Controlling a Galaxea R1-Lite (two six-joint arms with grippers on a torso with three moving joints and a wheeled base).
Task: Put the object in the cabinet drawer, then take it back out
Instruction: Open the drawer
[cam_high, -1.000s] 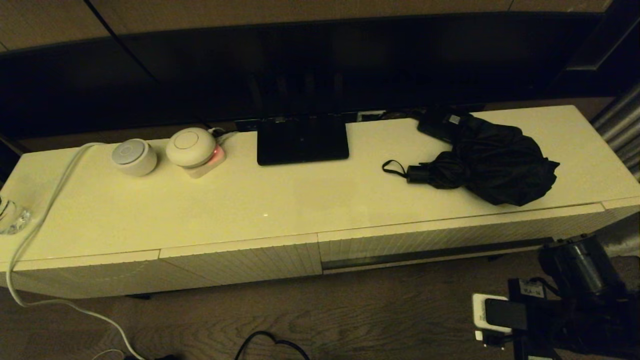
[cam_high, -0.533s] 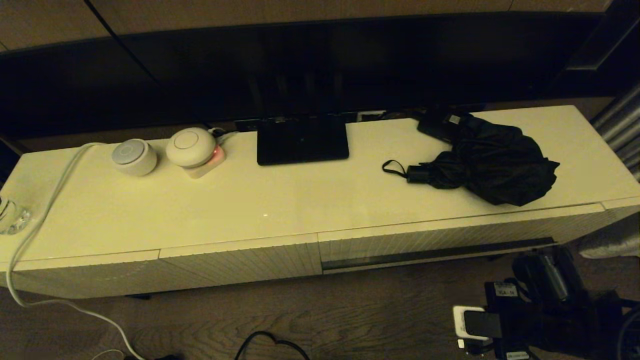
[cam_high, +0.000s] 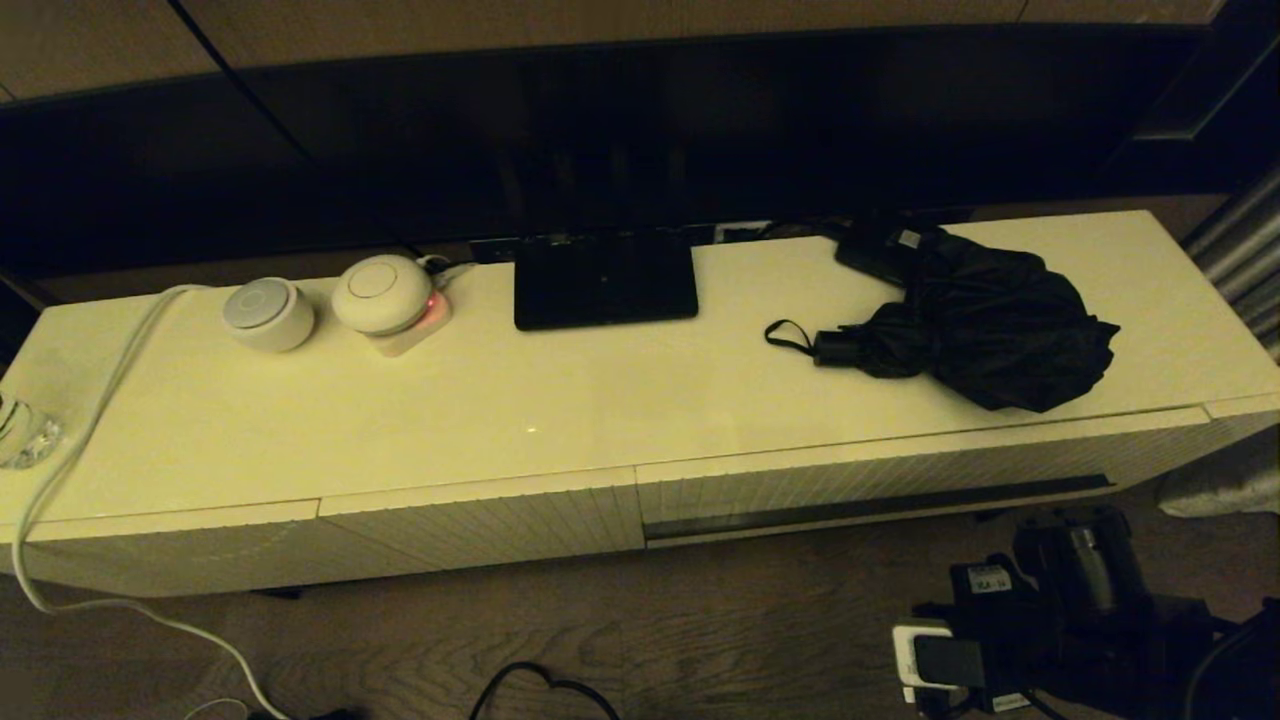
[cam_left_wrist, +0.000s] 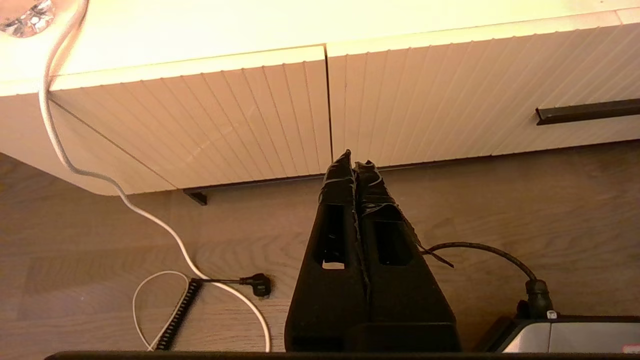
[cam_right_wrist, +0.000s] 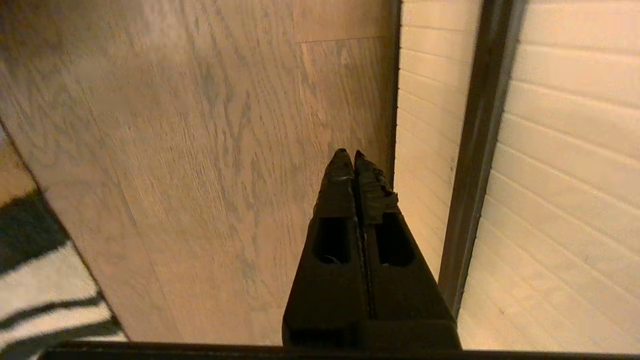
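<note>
Cream cabinet top (cam_high: 620, 400), wood floor (cam_high: 700, 620)

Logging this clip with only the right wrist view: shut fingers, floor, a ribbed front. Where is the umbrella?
Observer: The umbrella lies on the cabinet top, near its right end, with nothing holding it.
Operator: Is the drawer open?
Observer: No. In the head view the drawer sits flush with the neighbouring fronts. The right gripper is low in front of it, shut and empty.
Operator: And the left arm?
Observer: The left gripper is shut and empty, low over the floor in front of the cabinet.
</note>
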